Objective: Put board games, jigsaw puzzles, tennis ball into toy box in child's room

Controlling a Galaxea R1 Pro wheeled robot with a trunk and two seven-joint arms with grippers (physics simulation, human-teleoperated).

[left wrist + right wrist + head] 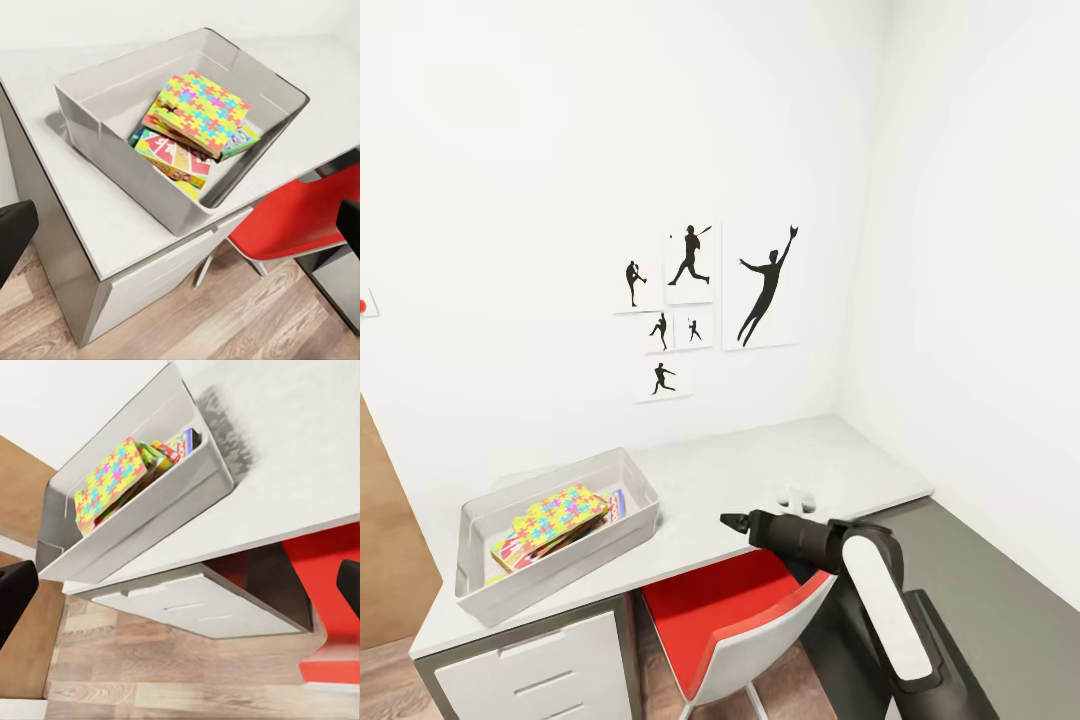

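Both jaws gape empty near toy box [97,120] holding jigsaw puzzles [201,109]; no legible print.

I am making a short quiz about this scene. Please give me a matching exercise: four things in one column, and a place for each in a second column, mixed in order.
Things:
1. puzzle
2. toy box
3. red chair
4. silhouette pictures

Places:
A. on the white wall
B. pushed under the desk edge
C. on top of the pile in the toy box
D. on the desk, above the drawers

Pairs: 1-C, 2-D, 3-B, 4-A
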